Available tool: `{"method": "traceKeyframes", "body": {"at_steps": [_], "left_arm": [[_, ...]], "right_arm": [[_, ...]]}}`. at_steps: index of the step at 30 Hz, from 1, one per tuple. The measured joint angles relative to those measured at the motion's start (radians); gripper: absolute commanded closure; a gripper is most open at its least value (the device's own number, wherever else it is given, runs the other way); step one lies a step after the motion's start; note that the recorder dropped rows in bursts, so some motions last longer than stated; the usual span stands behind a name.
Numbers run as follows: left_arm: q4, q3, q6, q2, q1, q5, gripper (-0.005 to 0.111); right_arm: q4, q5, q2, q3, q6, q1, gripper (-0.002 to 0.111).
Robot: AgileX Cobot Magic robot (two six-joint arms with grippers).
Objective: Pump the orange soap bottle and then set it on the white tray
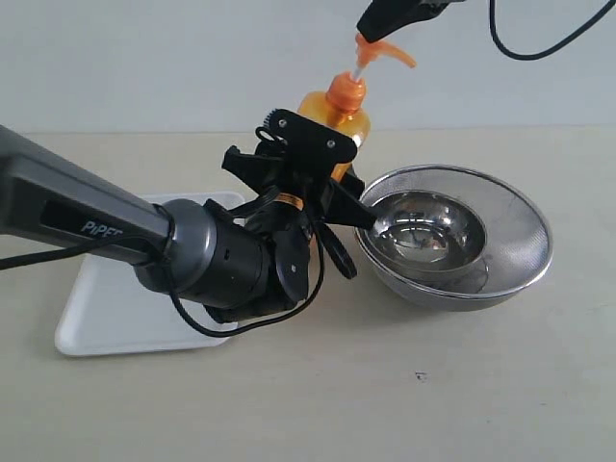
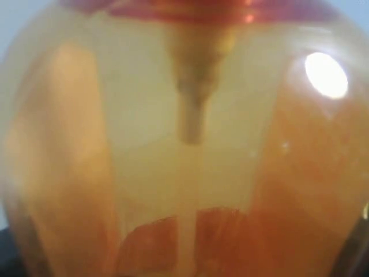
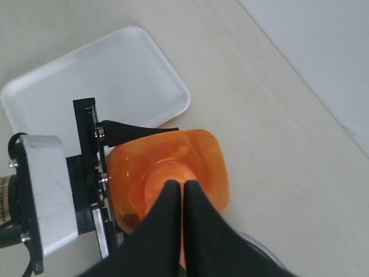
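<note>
The left end effector (image 1: 327, 178) clamps the orange soap bottle (image 1: 332, 108); the right end effector (image 3: 179, 187), fingers pressed together, touches its pump (image 1: 383, 53).

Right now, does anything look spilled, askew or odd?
Nothing stands out: the orange soap bottle is roughly upright in the left end effector, the right end effector rests shut on its pump, no spill on the white tray.

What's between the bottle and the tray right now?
Nothing visible. The left fingers hold the bottle just beside the tray; only the left arm itself crosses above the tray. The bowl sits on the bottle's opposite side, off that path.
</note>
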Motion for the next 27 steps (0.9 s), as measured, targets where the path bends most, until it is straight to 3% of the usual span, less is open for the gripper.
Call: {"method": "traceKeyframes", "body": {"at_steps": [27], "left_arm": [[0.002, 0.0, 0.008, 0.0, 0.0, -0.002, 0.102]], "right_arm": [[-0.017, -0.006, 0.014, -0.007, 0.031, 0.0, 0.108]]}}
